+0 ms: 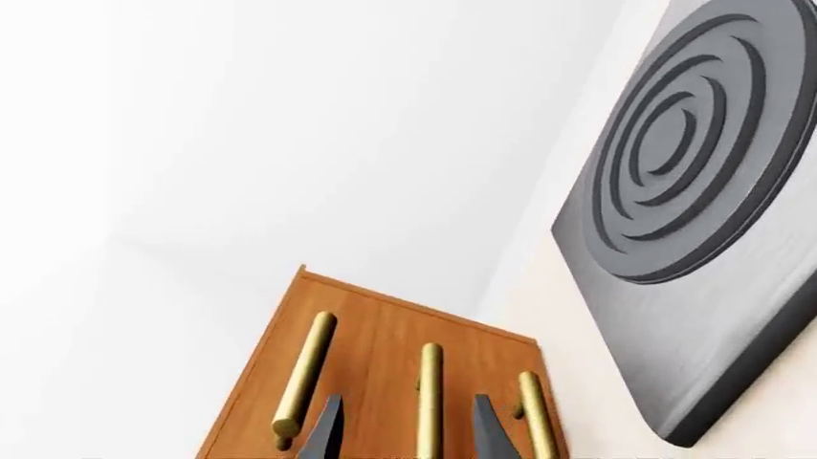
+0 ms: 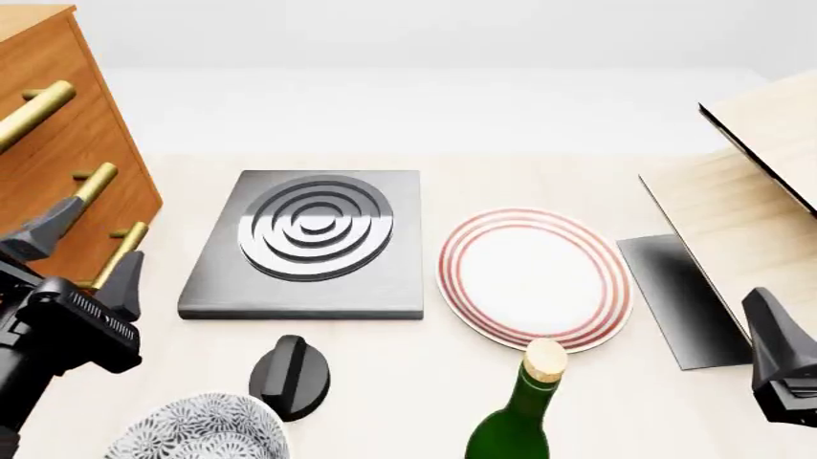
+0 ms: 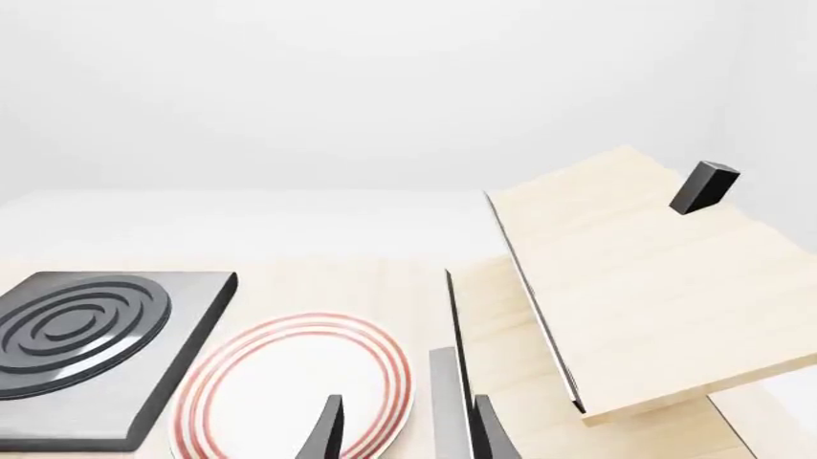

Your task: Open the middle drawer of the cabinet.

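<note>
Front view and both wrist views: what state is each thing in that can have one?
Middle drawer: shut, handle not gripped.
Cabinet: all three drawers shut.
Left gripper: open, fingers either side of the middle handle.
Right gripper: open, empty.
Pale box: lid raised.
Bottle: upright, corked.
Plate: empty.

I count one cabinet (image 2: pixel 57 143) with three brass handles (image 2: pixel 96 184), one grey ringed slab (image 2: pixel 313 244), one red-rimmed plate (image 2: pixel 534 277), one green bottle (image 2: pixel 518 426), one black knob (image 2: pixel 290 375), one patterned bowl (image 2: pixel 198 430), one pale box (image 2: pixel 753 201), and my two hands (image 2: pixel 83 253).
</note>
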Tool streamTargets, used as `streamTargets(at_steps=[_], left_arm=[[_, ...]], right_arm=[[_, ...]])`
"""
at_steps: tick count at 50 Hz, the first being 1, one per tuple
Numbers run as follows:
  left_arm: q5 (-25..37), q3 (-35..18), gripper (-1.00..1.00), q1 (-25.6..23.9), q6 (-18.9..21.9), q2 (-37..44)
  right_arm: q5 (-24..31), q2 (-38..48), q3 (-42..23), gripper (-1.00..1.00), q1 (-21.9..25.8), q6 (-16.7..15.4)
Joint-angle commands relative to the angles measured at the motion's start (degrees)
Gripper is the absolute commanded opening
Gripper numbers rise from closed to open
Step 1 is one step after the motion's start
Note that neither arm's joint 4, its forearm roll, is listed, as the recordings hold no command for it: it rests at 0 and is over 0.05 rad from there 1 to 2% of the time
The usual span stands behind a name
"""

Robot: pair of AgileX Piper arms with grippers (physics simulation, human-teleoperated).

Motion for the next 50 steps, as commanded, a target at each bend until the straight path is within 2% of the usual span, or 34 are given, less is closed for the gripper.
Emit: streamTargets(at_steps=[1, 21, 33, 35, 50], left_arm=[[-1.7, 0.2, 1.00, 0.8, 0.8, 2.2], [-1.7, -0.3, 1.00, 3.6, -0.4, 6.3], [-1.7, -2.3, 1.00, 6.1, 1.9, 8.3], [-1.7, -2.1, 1.00, 6.0, 3.9, 7.8], [-1.7, -4.4, 1.00, 7.2, 4.8, 9.3]], right_arm=[[0.3, -0.6, 0.0, 1.00, 0.0, 0.1], [0.3, -0.6, 0.0, 1.00, 0.1, 0.1], [0.3, -0.6, 0.0, 1.00, 0.0, 0.1], [0.3, -0.6, 0.0, 1.00, 0.0, 0.1], [0.3, -0.6, 0.0, 1.00, 0.0, 0.1]])
